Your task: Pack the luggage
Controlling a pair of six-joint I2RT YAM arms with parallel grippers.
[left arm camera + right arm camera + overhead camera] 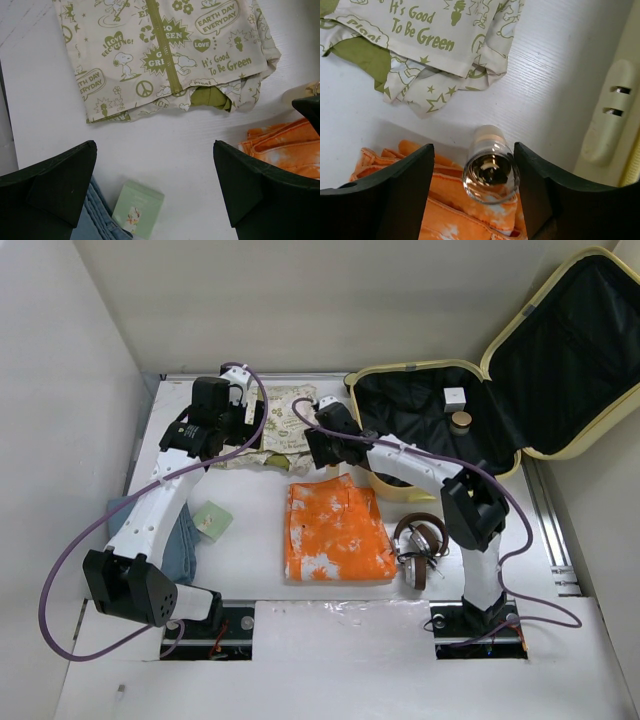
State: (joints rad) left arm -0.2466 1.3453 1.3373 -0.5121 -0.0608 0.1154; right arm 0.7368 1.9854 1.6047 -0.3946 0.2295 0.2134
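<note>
Right tool point(322, 458) low at the twelve o'clock edge of the orange garment point(335, 532), fingers hidden under the wrist from above. Left tool point(240, 430) at ten o'clock of that, over the printed cloth point(285, 410). Luggage point(388, 485) lying open at two o'clock on the table point(250, 570), lid raised toward three o'clock. Inside, on the black lining, only a small white box point(454, 397) and a cork-topped jar point(461, 420), close together; no more seen in the shell. Not yet packed: headphones point(420, 540) at five o'clock, a pale green box point(212, 520) and folded denim point(178, 545) at eight o'clock

From the left wrist: left tool spread wide, nothing but bare table between the fingers. Printed cloth at twelve o'clock, green box at six, orange garment at three. Idle, by the look of it

From the right wrist: right tool apart, flanking a clear glass bottle point(490, 170) resting on the table just beyond the orange garment's edge. Gap showing on the nine o'clock side, the three o'clock finger at or very near the glass; not clamped. Yellow shell of the luggage at three o'clock

Judged the pick-up of the bottle. Next: closing evenly on smooth round glass, likely to slip or roll, then opening again shortly after
</note>
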